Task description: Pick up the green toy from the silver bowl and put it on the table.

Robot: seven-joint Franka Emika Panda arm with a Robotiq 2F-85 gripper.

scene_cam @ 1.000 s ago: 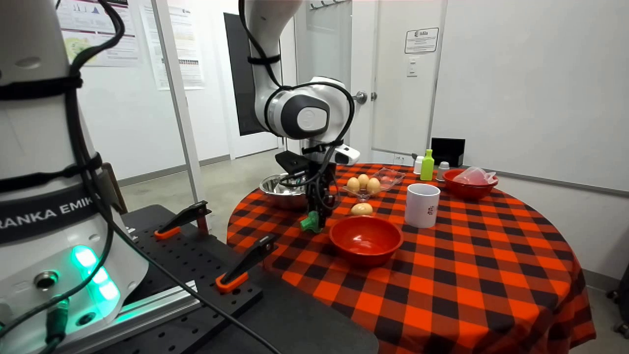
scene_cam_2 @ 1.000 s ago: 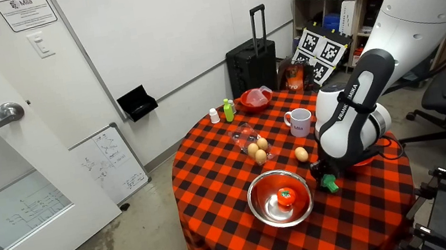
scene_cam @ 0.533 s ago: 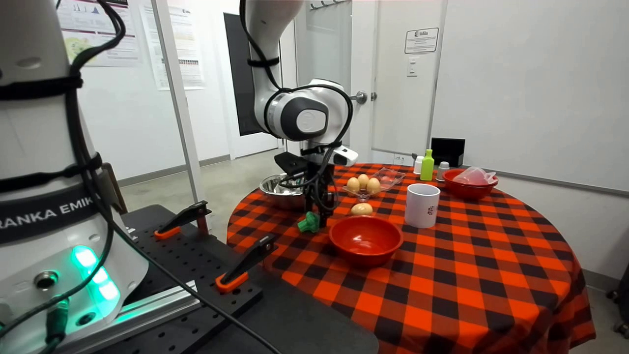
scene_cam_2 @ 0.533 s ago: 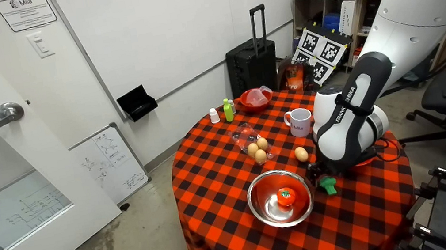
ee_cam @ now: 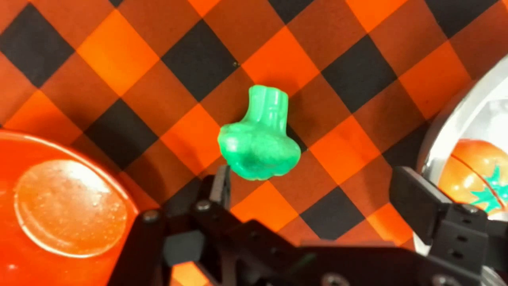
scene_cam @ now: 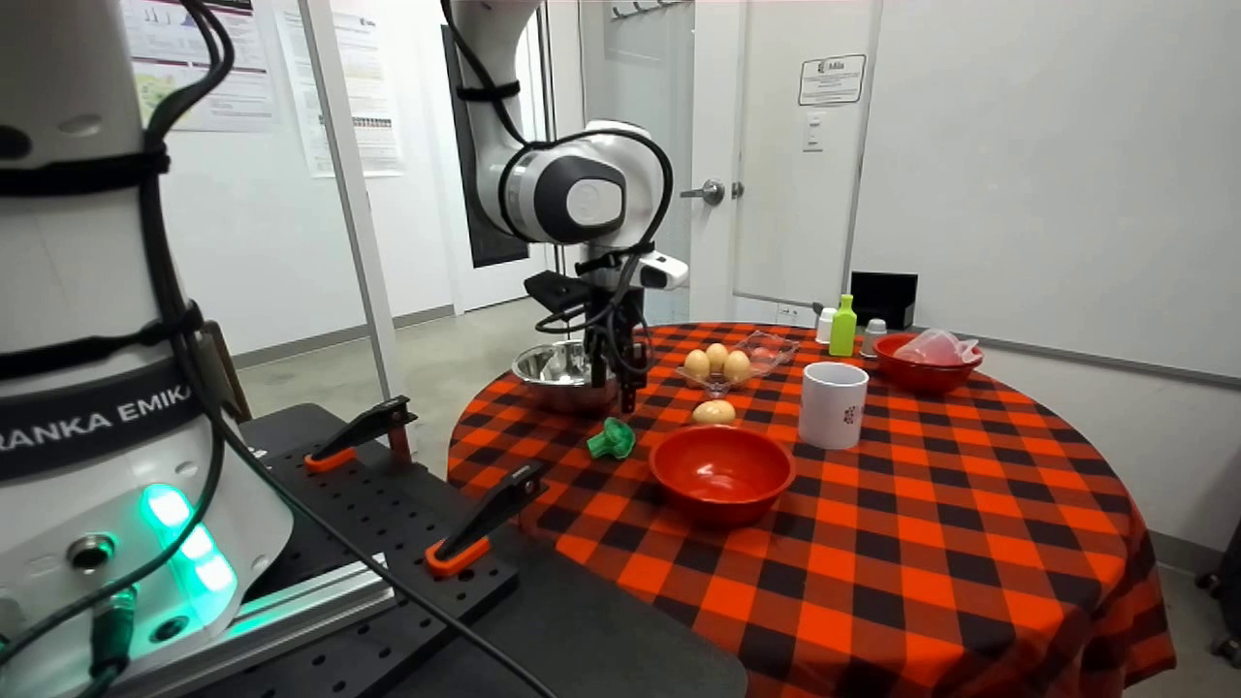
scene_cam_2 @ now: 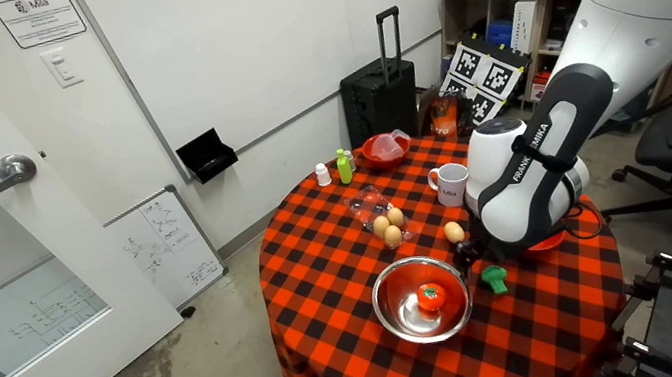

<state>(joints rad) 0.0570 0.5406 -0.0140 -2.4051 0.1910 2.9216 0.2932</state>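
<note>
The bright green, broccoli-shaped toy (ee_cam: 260, 135) lies on its side on the round table (scene_cam: 950, 523) with its red-and-black checkered cloth, toward the edge facing the robot's base. In the wrist view its rounded head points to the black, two-fingered gripper (ee_cam: 311, 174), which is spread wide, with checkered cloth showing between its two fingers. In an exterior view the fingertips (scene_cam: 629, 399) hang above the toy, clear of it. The toy is out of the shallow, shiny silver bowl (scene_cam_2: 408, 320), lying between that and a glossy red plastic bowl (scene_cam: 722, 504) and touching neither. The silver bowl stands close to the table's edge, with a round, orange-red, tomato-shaped toy (scene_cam_2: 431, 296) inside. Near the red plastic bowl lies a smooth, light brown egg (scene_cam: 714, 413). Farther across the cloth, three brown eggs (scene_cam_2: 381, 227) sit at one end of a clear plastic carton (scene_cam_2: 367, 200), and a white cylindrical mug (scene_cam: 832, 405) stands upright, well in from the edges. By the edge below the whiteboard (scene_cam: 1047, 174) are a lime-green bottle (scene_cam: 843, 327), two small whitish containers (scene_cam_2: 322, 174) and another red bowl (scene_cam: 921, 378) holding a translucent plastic item (scene_cam: 936, 346). The white robot arm (scene_cam_2: 628, 34) reaches in over the table.
</note>
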